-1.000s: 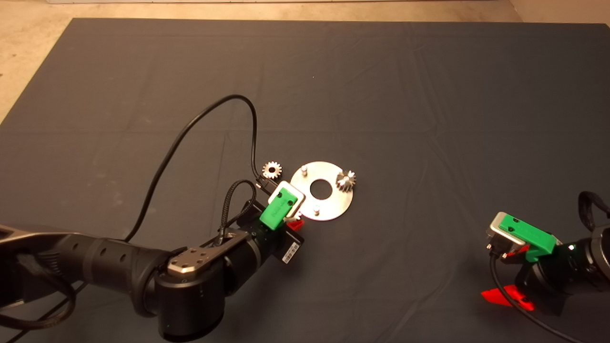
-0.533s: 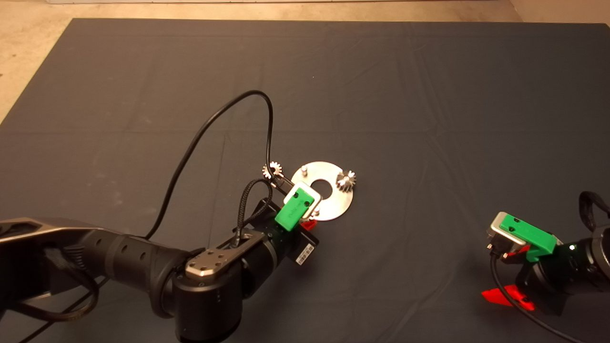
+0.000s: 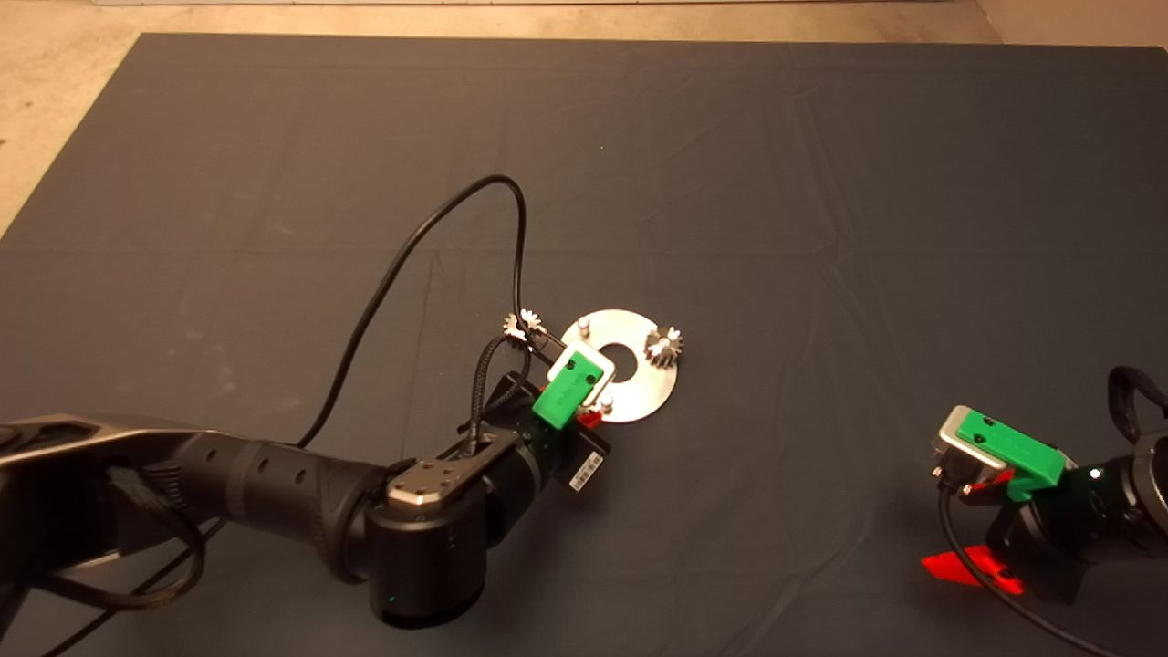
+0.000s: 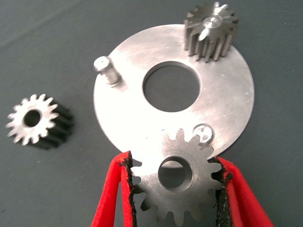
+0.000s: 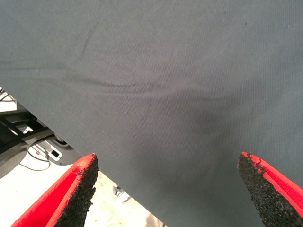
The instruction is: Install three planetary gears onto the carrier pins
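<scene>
The shiny carrier disc [image 3: 639, 388] lies at the mat's middle; it also shows in the left wrist view [image 4: 236, 109]. One planetary gear [image 3: 663, 347] sits on a pin at its right side [image 4: 209, 34]. A bare pin [image 3: 585, 322] stands at the far left [image 4: 107, 69]. A second gear [image 3: 520, 324] lies on the mat left of the disc [image 4: 35, 120]. My left gripper [image 4: 176, 182] is shut on a third gear [image 4: 180, 177], held over the disc's near edge beside the near pin [image 4: 204, 134]. My right gripper [image 3: 981, 525] is open, parked at the lower right.
A black cable [image 3: 420, 237] loops over the mat from the left wrist, passing over the loose gear. Beyond the mat's edge in the right wrist view is pale floor with dark stand parts [image 5: 28, 137].
My left arm has moved right and forward, carrying the held gear from beside the disc's near-left rim to over its near edge. The cable now crosses the loose gear. The right arm is still.
</scene>
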Robot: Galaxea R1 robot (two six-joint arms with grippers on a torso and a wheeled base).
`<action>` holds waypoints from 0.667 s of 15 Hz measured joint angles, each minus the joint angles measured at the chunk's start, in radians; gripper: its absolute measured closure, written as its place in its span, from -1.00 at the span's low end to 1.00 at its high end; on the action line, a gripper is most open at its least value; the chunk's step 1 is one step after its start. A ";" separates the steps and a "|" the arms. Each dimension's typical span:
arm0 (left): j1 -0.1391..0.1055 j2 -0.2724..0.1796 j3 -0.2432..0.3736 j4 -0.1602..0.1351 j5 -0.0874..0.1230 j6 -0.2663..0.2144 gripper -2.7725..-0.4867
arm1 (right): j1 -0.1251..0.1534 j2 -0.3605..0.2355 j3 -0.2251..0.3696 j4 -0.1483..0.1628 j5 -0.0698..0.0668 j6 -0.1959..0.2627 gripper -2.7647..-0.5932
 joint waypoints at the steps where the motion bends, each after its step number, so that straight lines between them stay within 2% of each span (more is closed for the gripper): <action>1: 0.000 0.011 -0.002 0.000 -0.003 0.000 0.82 | 0.000 0.000 0.000 0.000 0.000 0.000 -0.46; 3: 0.000 0.031 -0.018 0.000 -0.008 0.000 0.82 | 0.000 0.000 0.000 0.000 0.000 0.000 -0.46; 10: 0.000 0.036 -0.028 0.000 -0.005 0.000 0.82 | 0.000 0.000 0.000 0.000 -0.001 0.000 -0.46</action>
